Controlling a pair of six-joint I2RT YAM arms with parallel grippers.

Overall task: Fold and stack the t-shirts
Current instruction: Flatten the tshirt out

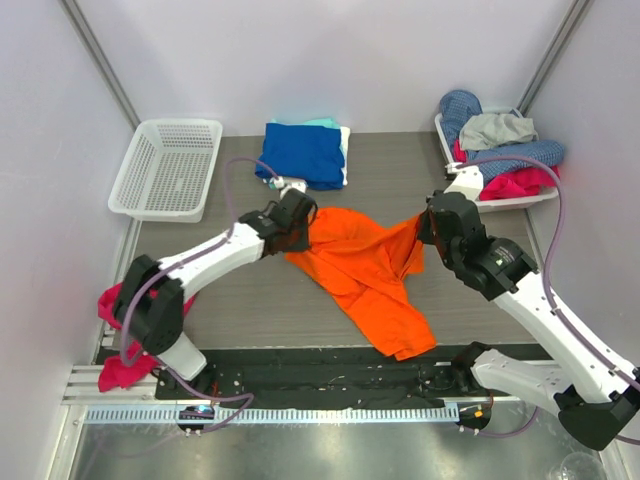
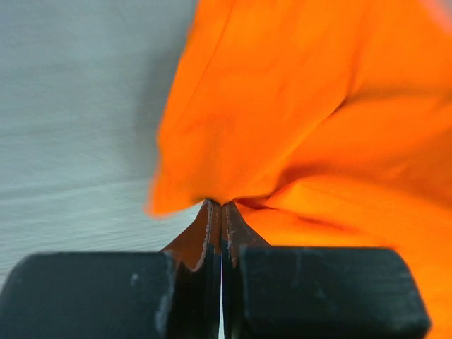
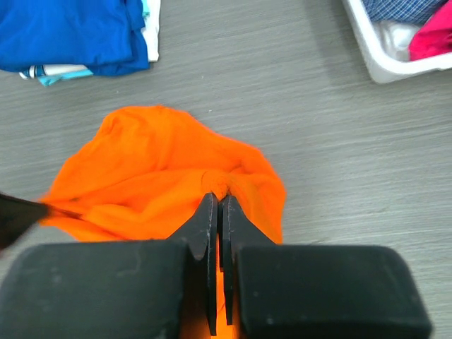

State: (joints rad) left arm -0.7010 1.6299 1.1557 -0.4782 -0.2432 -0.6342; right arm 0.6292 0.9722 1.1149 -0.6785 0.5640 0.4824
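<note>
Near the blue stack [image 1: 305, 152], left claw [image 2: 221, 210] and right claw [image 3: 221, 200] each clamp an edge of the orange shirt [image 1: 365, 275]; soft, light cloth likely sags, so corners suit gripping.

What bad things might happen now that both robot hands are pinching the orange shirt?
The left gripper and right gripper each pinch only a small bunch of the orange t-shirt, so it may slip out. Its crumpled lower end lies by the black rail and might snag there. The left gripper is also close to the folded blue stack and could nudge it.
</note>
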